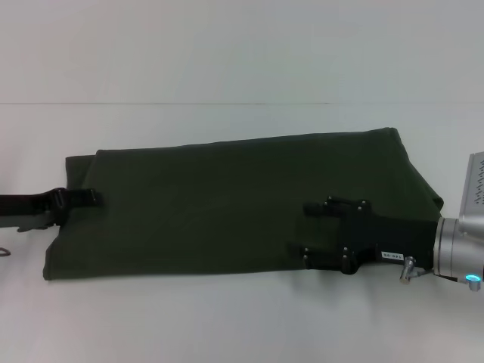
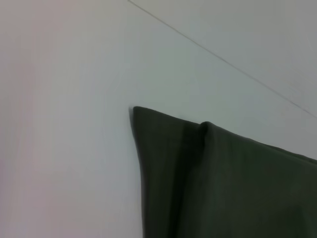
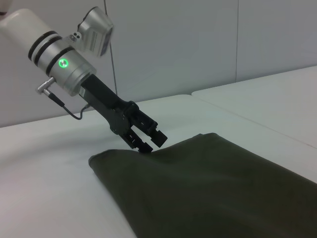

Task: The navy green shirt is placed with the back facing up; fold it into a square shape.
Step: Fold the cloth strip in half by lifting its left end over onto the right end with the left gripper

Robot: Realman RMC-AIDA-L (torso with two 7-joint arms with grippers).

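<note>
**Inspector A:** Count of items, please.

**Inspector B:** One navy green shirt (image 1: pixel 227 200), plain side up, lying flat on the white counter (image 1: pixel 227 318) as a long band running across the head view, already folded lengthwise. Two tools. Nothing else on the surface.

**Inspector A:** Left tool?

**Inspector B:** The left tool (image 1: pixel 89 198) reaches in low from the robot's left, its arm close to the counter, and meets the shirt at its left end. The right wrist view shows that same tool (image 3: pixel 151 140) slanting down from its silver wrist with a green light, fingers (image 3: pixel 158 135) widely parted, their tips at the raised edge of the cloth. No cloth is pinched between them.

**Inspector A:** Right tool?

**Inspector B:** The right tool (image 1: pixel 306 231) comes in from the robot's right, level above the right half of the shirt near its front edge. Its two black fingers (image 1: pixel 333 204) stand wide apart, nothing between them.

**Inspector A:** The left wrist view?

**Inspector B:** Only a shirt corner (image 2: pixel 163 129), with a fold ridge beside it, lying on bare counter.

**Inspector A:** Surface and room?

**Inspector B:** The counter is plain white with a thin seam line (image 1: pixel 227 103) behind the shirt. Pale wall panels (image 3: pixel 198 44) stand beyond it.
</note>
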